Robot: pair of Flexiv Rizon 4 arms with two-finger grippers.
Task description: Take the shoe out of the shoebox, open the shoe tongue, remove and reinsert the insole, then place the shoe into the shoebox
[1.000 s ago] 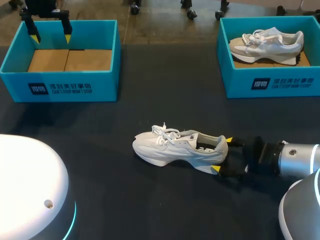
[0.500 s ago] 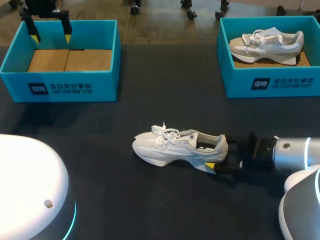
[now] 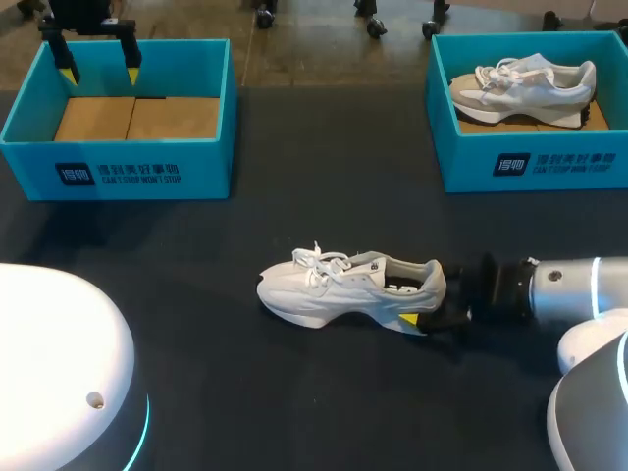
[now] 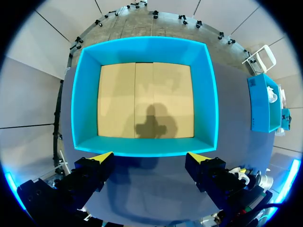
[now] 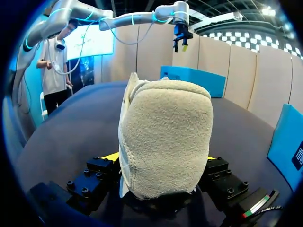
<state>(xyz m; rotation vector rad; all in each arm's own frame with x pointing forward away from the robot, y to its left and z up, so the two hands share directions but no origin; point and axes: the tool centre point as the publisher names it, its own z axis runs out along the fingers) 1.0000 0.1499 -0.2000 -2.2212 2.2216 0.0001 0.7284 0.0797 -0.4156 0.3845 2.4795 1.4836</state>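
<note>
Dark surface (image 3: 294, 186): shoe (image 3: 343, 289) likely light, soft upper, stiffer heel (image 5: 165, 137) clamped between right fingers (image 3: 412, 319), the best hold. Left fingers (image 4: 102, 157) apart, box (image 4: 142, 149) just ahead.

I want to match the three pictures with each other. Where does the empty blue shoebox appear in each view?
Head view: the empty shoebox stands at the far left of the table.
Left wrist view: the shoebox lies just ahead of the left gripper, seen from above.
Right wrist view: the shoebox shows far beyond the shoe.
Shared landmark: the left gripper hangs over this box in every view.
</note>
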